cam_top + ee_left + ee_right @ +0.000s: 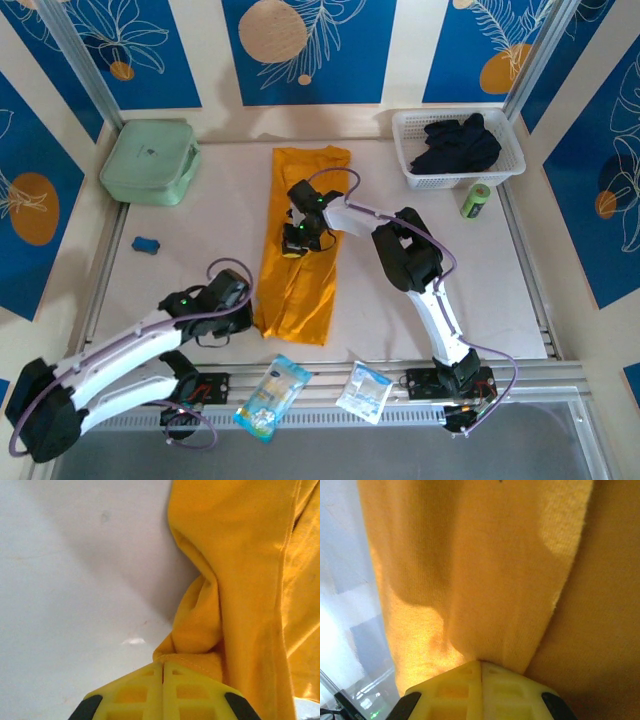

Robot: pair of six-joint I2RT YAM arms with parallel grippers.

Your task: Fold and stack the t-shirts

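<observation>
Lengthwise, the orange t-shirt (305, 190) lies as a narrow strip down the middle of the table (490, 280), with bare surface open on both sides. The left gripper (163, 666) is clamped on its near-left hem corner. The right gripper (480, 663) pinches a fold midway along its length. The far-right white basket (412, 125) holds dark clothes (455, 145), and a mint case (150, 160) sits far left.

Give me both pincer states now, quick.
Left pincer: shut on the orange shirt, at its near edge.
Right pincer: shut on the orange shirt, gripping a fold.
</observation>
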